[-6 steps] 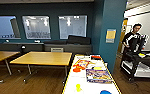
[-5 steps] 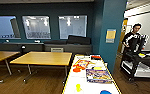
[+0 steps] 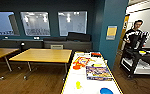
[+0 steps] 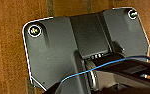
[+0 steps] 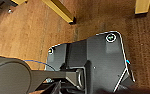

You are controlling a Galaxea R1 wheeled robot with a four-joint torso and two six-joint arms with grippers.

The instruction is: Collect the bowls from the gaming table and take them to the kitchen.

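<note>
The blue bowl (image 3: pixel 106 90) sat at the near end of the gaming table (image 3: pixel 69 75), close to its right edge. The yellow bowl (image 3: pixel 78 84) stood just left of it, a bit farther in. That made two bowls, one of each colour. Both were still on the white top, not picked up.

The table also held paper sheets (image 3: pixel 98 72) and some small orange things (image 3: pixel 76 67). An arm reaching in could bump these, I think, or push the blue bowl off the edge, since it sat so near it.

Two wooden tables (image 3: pixel 42 55) stood to the left. One person (image 3: pixel 135 35) stood far off to the right.

Both wrist views looked down at the brown floor (image 4: pixel 8 62). I could not tell if the grippers were open or closed
</note>
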